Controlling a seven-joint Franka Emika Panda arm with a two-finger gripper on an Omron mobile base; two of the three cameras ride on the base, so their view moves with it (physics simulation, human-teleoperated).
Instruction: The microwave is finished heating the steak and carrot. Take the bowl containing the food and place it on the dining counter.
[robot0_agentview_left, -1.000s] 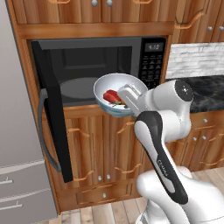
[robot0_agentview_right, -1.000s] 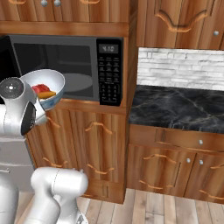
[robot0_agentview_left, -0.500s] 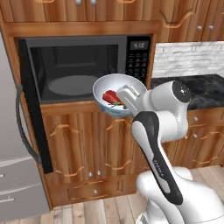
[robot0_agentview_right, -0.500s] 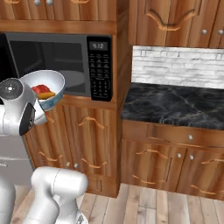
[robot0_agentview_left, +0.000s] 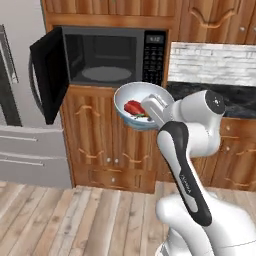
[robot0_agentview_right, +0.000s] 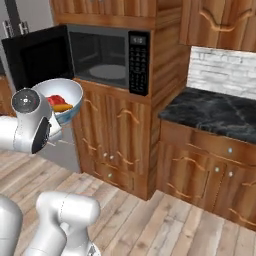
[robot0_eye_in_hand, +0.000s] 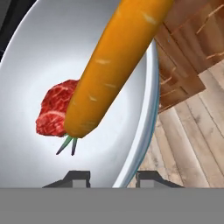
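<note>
A: Containers first. What's in the small round white bowl with the blue patterned outside (robot0_agentview_left: 131, 108)?

B: Red-brown chunk of steak (robot0_eye_in_hand: 53, 107) and a thin orange carrot stick (robot0_eye_in_hand: 114, 65). In the hand view the carrot lies across the light inside of the bowl (robot0_eye_in_hand: 48, 57), its green stub end beside the steak, touching or overlapping it. Bowl is tipped in both base views, open side facing toward the cameras, food sitting low against its wall.

A: Where's the bowl?

B: Off the ground, in the air in front of the wood cabinets, lower than the black built-in microwave with the dark glass window (robot0_agentview_left: 112, 57) and a bit to its right in the left base view. Microwave door (robot0_agentview_left: 47, 72) is swung wide open to the left, cavity shows a bare turntable.

A: Gripper?

B: Two-finger gripper (robot0_eye_in_hand: 112, 177) pinches the bowl rim, one dark tip inside the wall, one outside.

A: Arm pose?

B: White arm folded tight, elbow high, wrist near the bowl (robot0_agentview_right: 59, 100), hand level with the top of the lower cabinet doors. Black marble countertop with white veins (robot0_agentview_right: 215, 112) sits well to the right, apart from the bowl.
</note>
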